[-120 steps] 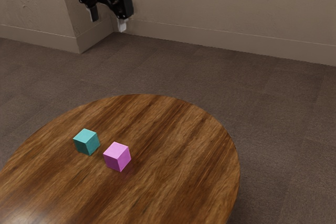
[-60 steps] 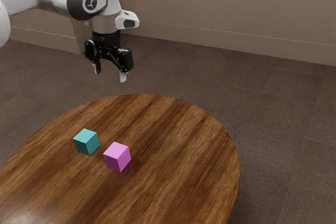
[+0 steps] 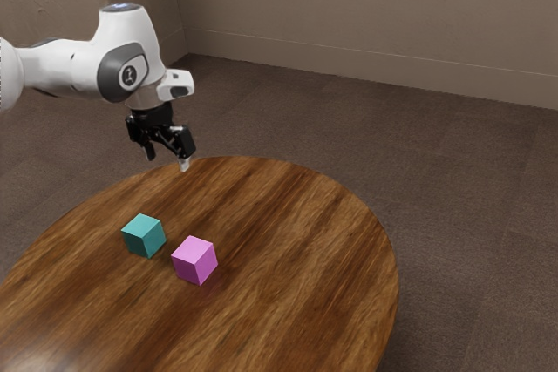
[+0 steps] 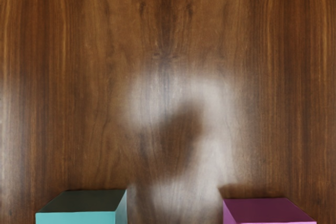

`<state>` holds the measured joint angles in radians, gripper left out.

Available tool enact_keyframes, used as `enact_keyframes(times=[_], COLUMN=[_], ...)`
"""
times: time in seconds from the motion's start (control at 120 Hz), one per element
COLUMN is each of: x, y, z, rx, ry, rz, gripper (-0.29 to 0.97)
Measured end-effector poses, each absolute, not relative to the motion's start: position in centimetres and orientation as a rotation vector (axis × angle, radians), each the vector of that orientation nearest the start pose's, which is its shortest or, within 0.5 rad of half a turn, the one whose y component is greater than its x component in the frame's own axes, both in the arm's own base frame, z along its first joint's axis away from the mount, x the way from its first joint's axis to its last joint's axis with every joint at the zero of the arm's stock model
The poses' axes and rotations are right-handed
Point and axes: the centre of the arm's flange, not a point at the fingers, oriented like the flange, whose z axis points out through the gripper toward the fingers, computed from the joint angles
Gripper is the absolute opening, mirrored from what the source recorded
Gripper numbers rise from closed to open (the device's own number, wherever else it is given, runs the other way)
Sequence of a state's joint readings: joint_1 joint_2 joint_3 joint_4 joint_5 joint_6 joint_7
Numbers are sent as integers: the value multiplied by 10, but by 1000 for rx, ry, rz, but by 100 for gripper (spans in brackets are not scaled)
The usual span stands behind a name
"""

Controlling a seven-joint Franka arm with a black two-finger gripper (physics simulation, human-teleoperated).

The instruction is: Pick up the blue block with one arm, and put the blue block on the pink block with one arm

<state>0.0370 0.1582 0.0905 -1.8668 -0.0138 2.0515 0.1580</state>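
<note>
Nothing is done yet: the small teal-blue cube (image 3: 144, 234) sits on the round wooden table (image 3: 296, 241), just beside the pink cube (image 3: 194, 259), on the exterior view's left. The black two-finger gripper (image 3: 167, 156) hovers over the table's far edge, jaws open and empty, so grasping and stacking remain.

light: soft, even, dim room | glare: pale sheen on table (image 4: 157, 98) | shadow: dark blotch inside sheen

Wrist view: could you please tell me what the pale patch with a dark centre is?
In the wrist view, a hazy sheen on the glossy table, running between the blue block and the pink block, around a blurred dark shape, likely a shadow of the gripper; in the exterior view, similar glare at the table's near edge.
</note>
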Motion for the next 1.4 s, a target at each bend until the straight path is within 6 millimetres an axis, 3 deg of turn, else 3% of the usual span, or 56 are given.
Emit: enact_keyframes(times=[0.142,0.392,0.608,0.758,0.933,1.4], x=[587,547,534,533,531,540], y=[83,109,114,115,131,133], z=[404,352,324,317,313,279], rx=[-3137,-3130,-3107,-3095,-3087,-3080], ry=[98,135,205,240,226,261], rz=[-3,61,76,63,59,95], gripper=[68,68,68,68,68,68])
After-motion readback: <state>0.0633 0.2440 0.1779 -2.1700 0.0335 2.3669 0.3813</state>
